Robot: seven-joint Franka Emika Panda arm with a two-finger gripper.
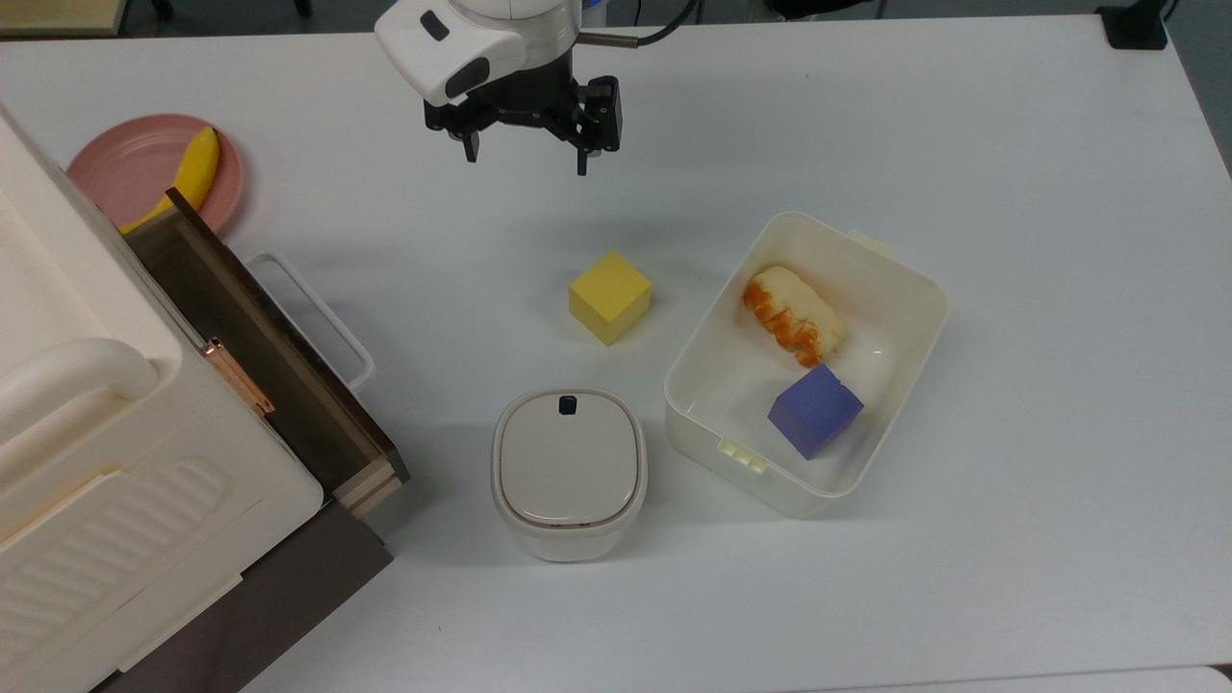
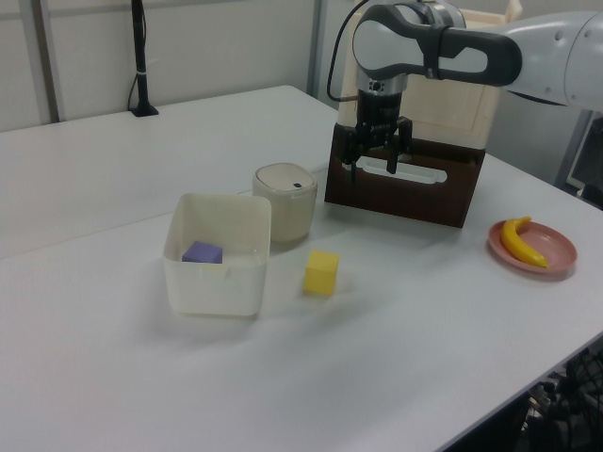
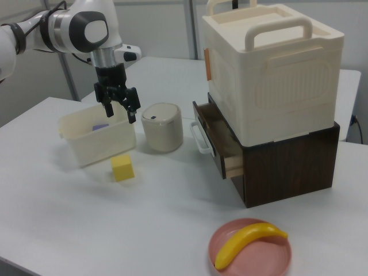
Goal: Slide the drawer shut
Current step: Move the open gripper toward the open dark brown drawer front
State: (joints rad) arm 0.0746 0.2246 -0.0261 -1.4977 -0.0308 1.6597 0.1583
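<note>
The dark brown drawer (image 1: pixel 258 354) stands pulled out from under the cream cabinet (image 1: pixel 106 452) at the top view's left, its white loop handle (image 1: pixel 313 313) facing the table's middle. In the right view the drawer (image 3: pixel 214 142) sticks out of the dark wooden base toward the right view's left. My gripper (image 1: pixel 527 157) hangs above the table at the top view's upper middle, open, with nothing between its fingers, well apart from the handle. In the left view the gripper (image 2: pixel 373 168) shows in front of the drawer front (image 2: pixel 396 200).
A yellow cube (image 1: pixel 609 297) lies mid-table. A lidded cream canister (image 1: pixel 569 472) stands near the drawer's corner. A white open container (image 1: pixel 895 289) holds a purple cube (image 1: pixel 814 410) and a bread roll (image 1: pixel 793 315). A pink plate (image 1: pixel 125 168) with a banana (image 1: pixel 190 175) sits behind the drawer.
</note>
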